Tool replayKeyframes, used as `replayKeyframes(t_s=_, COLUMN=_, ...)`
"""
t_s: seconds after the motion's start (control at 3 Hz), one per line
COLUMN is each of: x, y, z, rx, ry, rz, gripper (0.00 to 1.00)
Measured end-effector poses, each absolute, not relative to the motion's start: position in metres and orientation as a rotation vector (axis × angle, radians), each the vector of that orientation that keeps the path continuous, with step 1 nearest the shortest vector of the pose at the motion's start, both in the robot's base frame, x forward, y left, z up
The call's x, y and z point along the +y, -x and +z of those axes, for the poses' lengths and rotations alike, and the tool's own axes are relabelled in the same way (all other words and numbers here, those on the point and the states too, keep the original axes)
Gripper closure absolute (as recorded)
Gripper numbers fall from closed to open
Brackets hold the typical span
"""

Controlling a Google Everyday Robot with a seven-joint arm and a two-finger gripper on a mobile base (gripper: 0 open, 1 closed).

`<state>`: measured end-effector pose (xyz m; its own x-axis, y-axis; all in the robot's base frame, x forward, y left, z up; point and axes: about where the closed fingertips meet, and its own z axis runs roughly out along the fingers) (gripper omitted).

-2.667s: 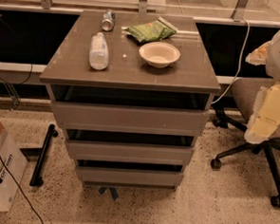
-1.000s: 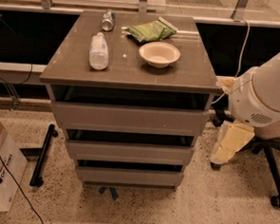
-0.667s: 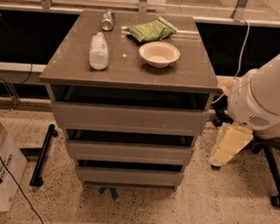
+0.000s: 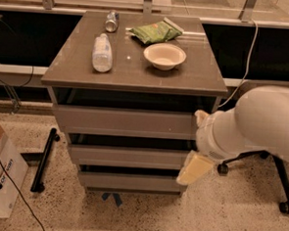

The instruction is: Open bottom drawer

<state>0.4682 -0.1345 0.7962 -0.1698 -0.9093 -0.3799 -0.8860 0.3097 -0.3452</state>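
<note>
The gripper [image 4: 192, 170] hung at the right front corner of the cabinet [image 4: 132, 73], angled down and to the left. It was open. The bottom drawer [image 4: 130, 182] sat just left of the gripper and slightly below it, and appeared pushed in. Contact between the two could not be confirmed. The middle drawer [image 4: 127, 156] lay level with the gripper's upper part, to its left. A bowl [image 4: 164, 56] stood well above it, on the cabinet top. A bottle [image 4: 102, 52] lay farther left.
</note>
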Motion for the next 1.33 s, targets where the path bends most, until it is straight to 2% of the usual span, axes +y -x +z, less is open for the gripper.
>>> replayKeyframes(t_s=0.67, x=-0.098, y=-0.495, z=0.703, rx=2.016, ry=1.522, rz=0.156, gripper=0.0)
replayKeyframes(t_s=1.33, x=-0.094, y=-0.497, z=0.678, rx=2.027, ry=1.515, rz=0.214, gripper=0.0)
